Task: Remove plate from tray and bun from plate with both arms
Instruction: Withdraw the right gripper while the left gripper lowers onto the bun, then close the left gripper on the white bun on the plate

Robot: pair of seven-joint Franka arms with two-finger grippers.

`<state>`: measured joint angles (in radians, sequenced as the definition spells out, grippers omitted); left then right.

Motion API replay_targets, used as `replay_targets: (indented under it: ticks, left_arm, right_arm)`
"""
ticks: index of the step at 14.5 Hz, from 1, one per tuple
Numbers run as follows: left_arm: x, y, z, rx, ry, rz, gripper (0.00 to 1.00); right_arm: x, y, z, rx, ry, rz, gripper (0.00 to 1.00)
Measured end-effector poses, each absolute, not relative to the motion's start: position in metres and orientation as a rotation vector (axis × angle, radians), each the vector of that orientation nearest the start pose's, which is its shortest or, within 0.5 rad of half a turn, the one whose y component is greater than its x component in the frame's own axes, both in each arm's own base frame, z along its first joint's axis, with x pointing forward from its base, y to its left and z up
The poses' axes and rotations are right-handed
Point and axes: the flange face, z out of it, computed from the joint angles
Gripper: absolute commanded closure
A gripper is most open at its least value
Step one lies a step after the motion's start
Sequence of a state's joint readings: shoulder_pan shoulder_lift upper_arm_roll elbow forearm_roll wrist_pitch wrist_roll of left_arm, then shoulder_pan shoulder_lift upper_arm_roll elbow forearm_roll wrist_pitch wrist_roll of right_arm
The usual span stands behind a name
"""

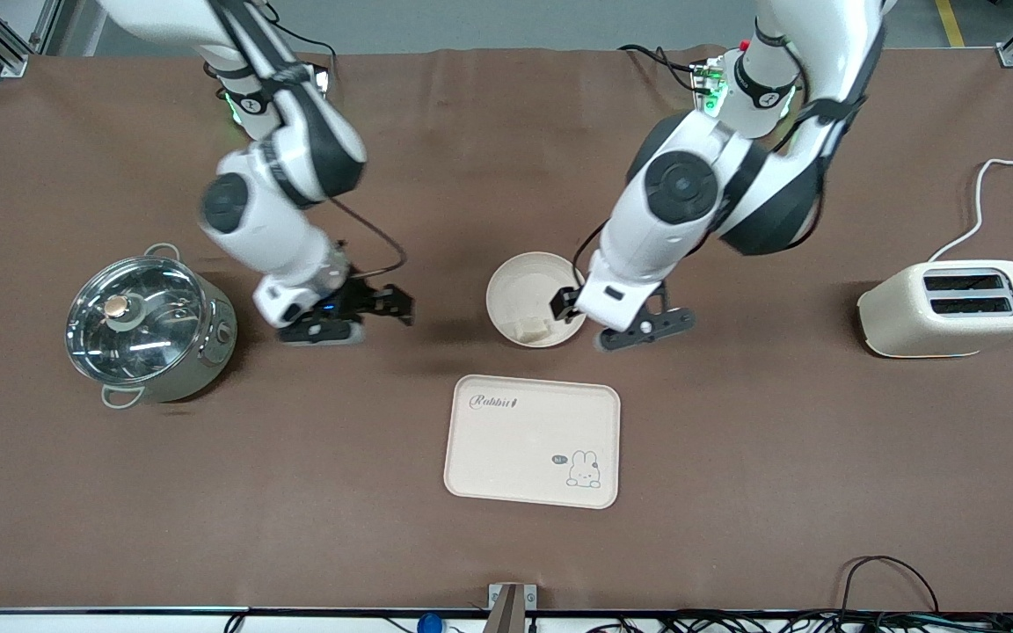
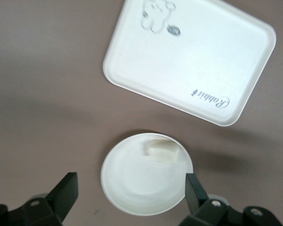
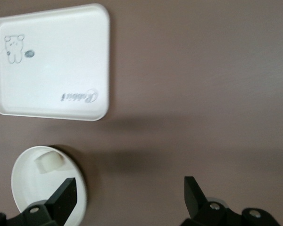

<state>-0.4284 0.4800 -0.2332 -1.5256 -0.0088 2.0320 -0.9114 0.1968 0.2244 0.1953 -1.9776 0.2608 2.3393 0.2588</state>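
My left gripper (image 2: 129,188) hangs spread wide over the plate's edge, gripping nothing. The bun (image 2: 163,154) sits in the plate on its tray-ward edge, mid-table. My right gripper (image 3: 127,195) is open too, hovering over bare brown mat between the plate and the pot (image 1: 148,327), toward the right arm's end. The tray (image 1: 532,441) lies nearer the front edge and reads "Rabbit", plus a small rabbit drawing. My left wrist hides part of the plate's rim from the front camera.
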Motion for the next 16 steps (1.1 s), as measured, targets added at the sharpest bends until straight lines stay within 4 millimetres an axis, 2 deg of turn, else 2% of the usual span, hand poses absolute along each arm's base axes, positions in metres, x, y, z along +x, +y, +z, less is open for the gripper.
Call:
replay_targets:
  ticks: [3,7,9,10,12,13,16]
  left_arm:
    - [0.559,-0.430,0.327,-3.215,-0.512,0.125,0.00]
    - [0.544,-0.458,0.258,-3.195,-0.542,0.148,0.00]
    - [0.535,-0.472,0.238,-3.200,-0.562,0.137,0.00]
    - [0.531,-0.477,0.232,-3.204,-0.567,0.134,0.00]
    - [0.530,-0.481,0.226,-3.214,-0.577,0.125,0.02]
    - [0.529,-0.481,0.223,-3.217,-0.580,0.122,0.10]
    - [0.527,-0.480,0.216,-3.213,-0.581,0.127,0.59]
  right_arm:
    - [0.582,0.165,0.423,-2.972,0.004,-0.042,0.00]
    - [0.575,0.087,0.502,-3.024,-0.052,-0.020,0.00]
    - [0.564,0.046,0.539,-3.034,-0.029,-0.015,0.00]
    - [0.560,0.033,0.556,-3.036,-0.013,-0.013,0.00]
    - [0.555,0.021,0.578,-3.038,0.010,-0.008,0.00]
    - [0.554,0.019,0.584,-3.037,0.014,-0.007,0.00]
    - [0.552,0.010,0.596,-3.045,0.032,0.003,0.00]
